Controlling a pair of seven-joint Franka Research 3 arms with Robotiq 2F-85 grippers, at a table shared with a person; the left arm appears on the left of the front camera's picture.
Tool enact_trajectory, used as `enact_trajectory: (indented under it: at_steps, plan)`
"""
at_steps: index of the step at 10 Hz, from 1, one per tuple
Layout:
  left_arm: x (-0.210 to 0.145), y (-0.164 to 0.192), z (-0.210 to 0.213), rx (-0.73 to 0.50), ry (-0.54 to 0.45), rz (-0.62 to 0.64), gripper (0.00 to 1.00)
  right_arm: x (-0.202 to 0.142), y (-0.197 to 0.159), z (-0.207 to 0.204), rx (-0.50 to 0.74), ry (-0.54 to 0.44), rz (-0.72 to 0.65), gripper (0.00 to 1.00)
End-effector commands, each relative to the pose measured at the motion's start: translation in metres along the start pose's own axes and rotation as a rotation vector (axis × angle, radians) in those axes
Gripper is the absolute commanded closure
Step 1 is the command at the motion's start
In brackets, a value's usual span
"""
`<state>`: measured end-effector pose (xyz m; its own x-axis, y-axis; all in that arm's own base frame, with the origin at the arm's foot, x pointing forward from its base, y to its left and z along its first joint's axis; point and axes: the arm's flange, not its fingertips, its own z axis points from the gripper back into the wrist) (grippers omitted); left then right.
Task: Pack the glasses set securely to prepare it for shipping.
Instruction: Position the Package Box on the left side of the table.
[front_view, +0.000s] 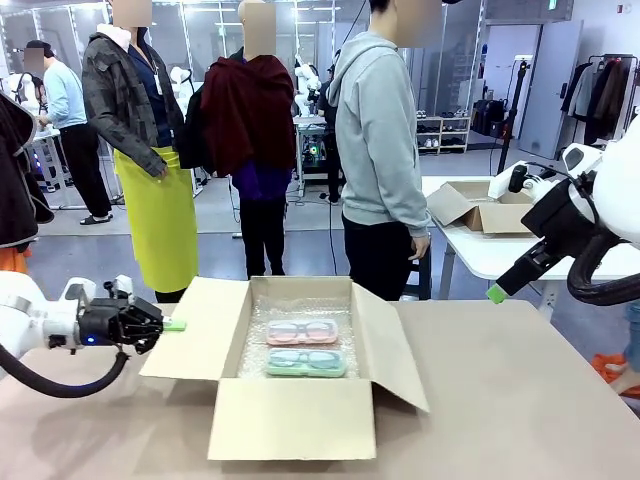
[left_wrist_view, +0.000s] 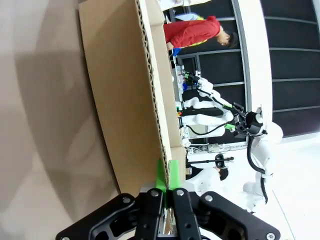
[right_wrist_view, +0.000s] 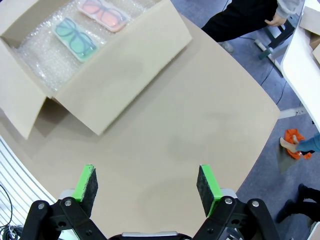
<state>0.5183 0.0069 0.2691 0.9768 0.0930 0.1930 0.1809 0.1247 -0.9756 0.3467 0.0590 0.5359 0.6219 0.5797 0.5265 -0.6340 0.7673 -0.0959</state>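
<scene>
While the open cardboard box sits in the middle of the table, the left hand hangs low at the box's left flap, its green pads pressed together. Seen from the left wrist, the flap's corrugated edge runs up just past the fingertips, and the pads lie against or right beside that edge; whether they pinch the cardboard cannot be told.

Beyond the left hand, past the flap, the pink glasses case and the mint green glasses case lie side by side on bubble wrap inside the box, the pink one farther from the robot and the green one nearer, the two close together or touching. A spectacles outline shows through each lid.

Well apart from the box, the right hand is raised above the table's right part with its fingers spread wide and nothing between them. Ahead of it and to one side in its own view, the box lies open with both cases visible. A person in a grey hoodie stands at the far side of the table.
</scene>
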Motion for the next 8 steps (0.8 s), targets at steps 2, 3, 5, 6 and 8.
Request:
enact_trajectory:
  at_steps: [2,3,5,6,8]
  plan:
    - [0.014,0.005,0.058,-0.04,0.03,0.01,0.98,-0.001,0.002,0.003,-0.011,0.014,0.009,0.0]
    - [0.015,0.003,0.076,-0.045,0.047,0.013,0.98,-0.001,0.002,0.003,-0.011,0.014,0.009,0.0]
    - [0.014,0.004,0.115,-0.036,0.047,0.016,0.98,-0.001,0.002,0.003,-0.011,0.014,0.009,0.0]
    - [0.013,0.007,0.139,-0.009,0.036,0.013,0.98,-0.001,0.002,0.003,-0.011,0.014,0.009,0.0]
    - [0.013,0.002,0.184,0.005,0.039,0.033,0.98,-0.001,0.002,0.003,-0.011,0.014,0.009,0.0]
